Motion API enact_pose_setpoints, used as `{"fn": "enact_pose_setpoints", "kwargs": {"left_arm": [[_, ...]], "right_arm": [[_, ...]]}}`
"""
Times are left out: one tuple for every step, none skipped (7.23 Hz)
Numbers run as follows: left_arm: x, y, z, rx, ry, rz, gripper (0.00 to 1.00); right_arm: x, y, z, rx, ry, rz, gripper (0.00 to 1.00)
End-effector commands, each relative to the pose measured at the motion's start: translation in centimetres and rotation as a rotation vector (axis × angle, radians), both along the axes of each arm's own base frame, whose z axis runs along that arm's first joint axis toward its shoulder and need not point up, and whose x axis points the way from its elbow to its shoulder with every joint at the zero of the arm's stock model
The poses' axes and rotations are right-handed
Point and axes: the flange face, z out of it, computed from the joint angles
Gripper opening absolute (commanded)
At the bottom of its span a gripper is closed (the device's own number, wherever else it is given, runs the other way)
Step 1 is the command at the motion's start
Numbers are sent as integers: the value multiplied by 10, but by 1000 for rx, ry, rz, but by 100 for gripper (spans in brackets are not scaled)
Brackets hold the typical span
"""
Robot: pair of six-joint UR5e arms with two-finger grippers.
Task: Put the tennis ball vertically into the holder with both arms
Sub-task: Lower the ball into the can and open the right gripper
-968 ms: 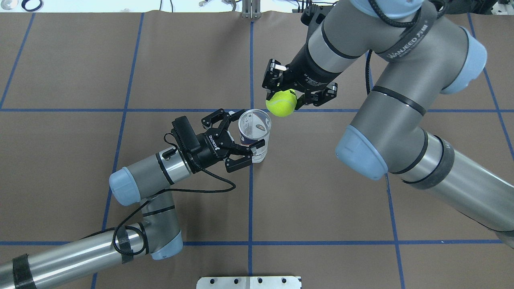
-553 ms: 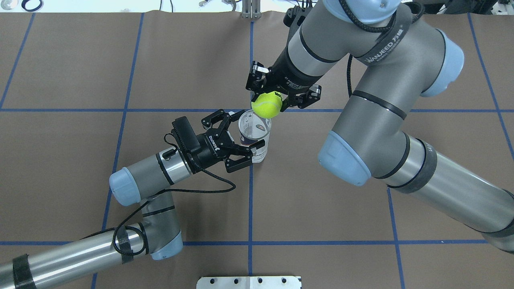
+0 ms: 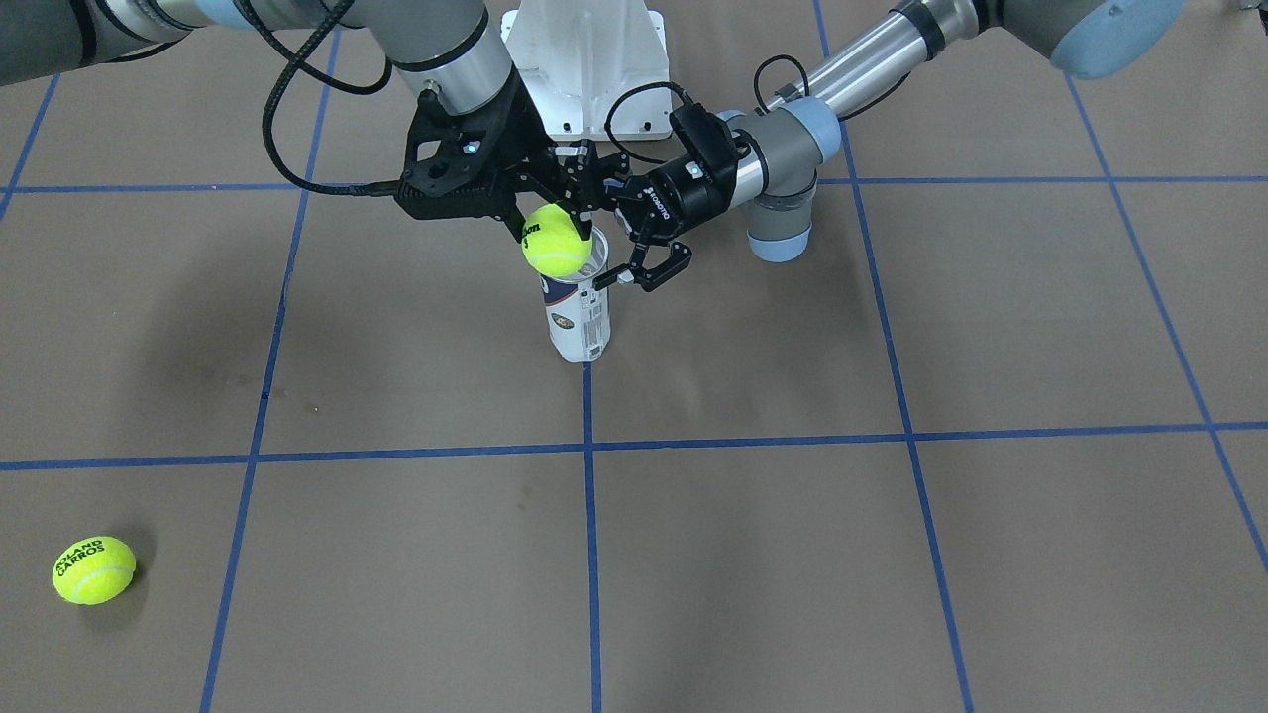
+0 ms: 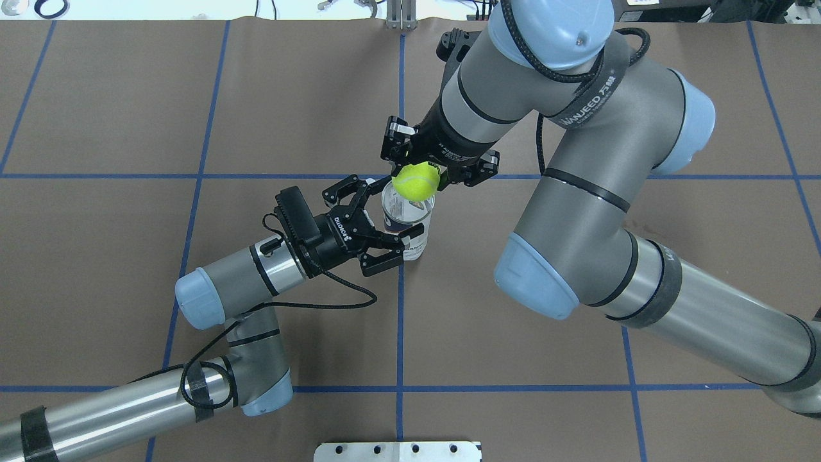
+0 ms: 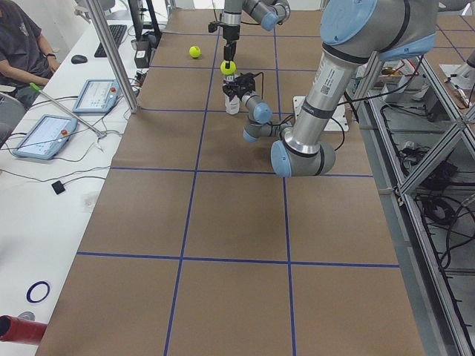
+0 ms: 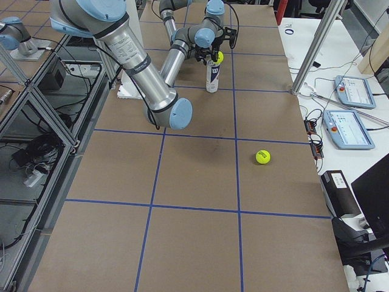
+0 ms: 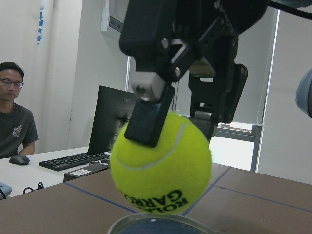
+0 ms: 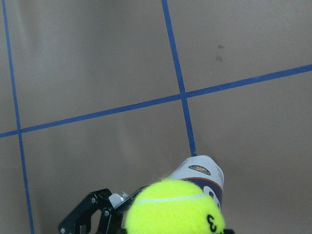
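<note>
My right jaws (image 4: 417,174) are clenched on the ball (image 4: 415,180), one finger (image 7: 148,117) pressed on each side of it, and I hang it just above the open mouth of the holder (image 3: 579,315). The holder stands upright on the counter (image 4: 513,359), its long axis vertical, on one of the blue tape lines. My left jaws (image 4: 391,232) come in from the side with a finger on either flank of the holder near its upper half; they look wide open around it, though I cannot see the contact pads clearly. From my left wrist camera the ball sits a little above the holder's rim, not touching it, and seems nearly centred. From above, though, the ball overlaps only the far edge of the mouth, so I judge it may sit slightly off toward the far side. What the drop turns on is that the ball's centre lies on the holder's axis; the ball looks a close fit, so an offset could catch the rim. A second ball (image 3: 93,570) lies well apart, near the counter's edge
</note>
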Motion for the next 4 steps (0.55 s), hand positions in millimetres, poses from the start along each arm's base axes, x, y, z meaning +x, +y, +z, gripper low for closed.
{"fn": "enact_pose_setpoints", "kwargs": {"left_arm": [[0,0,1,0,-1,0,99],[0,0,1,0,-1,0,99],[0,0,1,-1,-2,0,99],[0,0,1,0,-1,0,99]], "right_arm": [[-2,3,1,3,2,-2,0],[-1,4,0,1,5,-2,0],[-3,6,0,1,5,-6,0],[-6,9,-1,2,5,-11,0]]}}
